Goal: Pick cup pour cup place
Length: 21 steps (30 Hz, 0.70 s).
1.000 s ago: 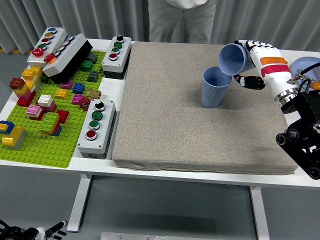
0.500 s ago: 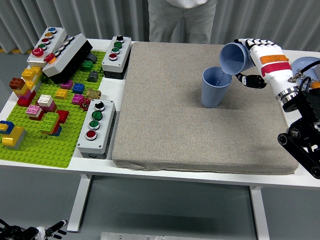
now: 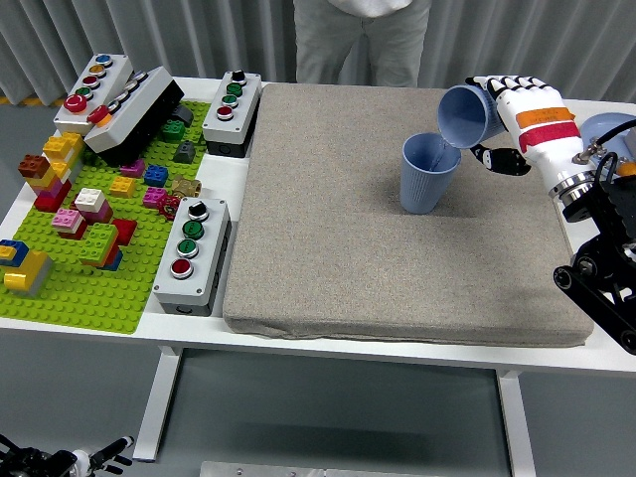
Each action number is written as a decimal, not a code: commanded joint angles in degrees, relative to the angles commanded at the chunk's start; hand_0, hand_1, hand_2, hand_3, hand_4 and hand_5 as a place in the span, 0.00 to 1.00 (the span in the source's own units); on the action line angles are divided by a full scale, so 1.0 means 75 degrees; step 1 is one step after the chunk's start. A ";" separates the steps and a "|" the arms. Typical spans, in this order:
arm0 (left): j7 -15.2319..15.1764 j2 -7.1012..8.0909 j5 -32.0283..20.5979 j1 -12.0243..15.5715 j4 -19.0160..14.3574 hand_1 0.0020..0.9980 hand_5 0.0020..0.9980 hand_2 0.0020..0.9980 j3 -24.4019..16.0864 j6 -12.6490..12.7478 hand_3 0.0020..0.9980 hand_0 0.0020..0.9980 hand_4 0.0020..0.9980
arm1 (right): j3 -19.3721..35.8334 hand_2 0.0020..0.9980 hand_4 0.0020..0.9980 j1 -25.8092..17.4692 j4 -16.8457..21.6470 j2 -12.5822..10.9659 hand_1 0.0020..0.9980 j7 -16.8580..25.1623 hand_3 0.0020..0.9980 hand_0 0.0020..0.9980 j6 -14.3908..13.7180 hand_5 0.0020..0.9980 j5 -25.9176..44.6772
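Observation:
A blue ribbed cup (image 3: 428, 174) stands upright on the grey mat (image 3: 378, 258), toward its back right. A second blue cup (image 3: 466, 115) is held tipped over, its mouth pointing down-left right above the standing cup's rim. My right hand (image 3: 502, 119) is shut on this tilted cup, with white fingers wrapped round its base and the thumb below. The right arm (image 3: 596, 229) comes in from the right edge. My left hand shows at the bottom left corner.
A green brick baseplate (image 3: 89, 288) with several coloured bricks lies at the left. Three grey button boxes (image 3: 191, 253) stand along the mat's left side and back left. A person (image 3: 363, 40) stands at the table's far side. A blue object (image 3: 608, 129) sits at the right edge.
The right hand and tilted cup shifted slightly right and up a second ago; since half a second ago nothing visibly moved.

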 joint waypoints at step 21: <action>0.0004 0.0015 0.0003 0.0048 0.0000 0.87 1.00 0.89 -0.0006 0.0003 0.77 0.85 0.60 | -0.0470 0.50 0.70 0.0231 -0.0020 -0.0209 0.60 -0.0318 0.54 0.71 -0.0127 0.08 -0.0399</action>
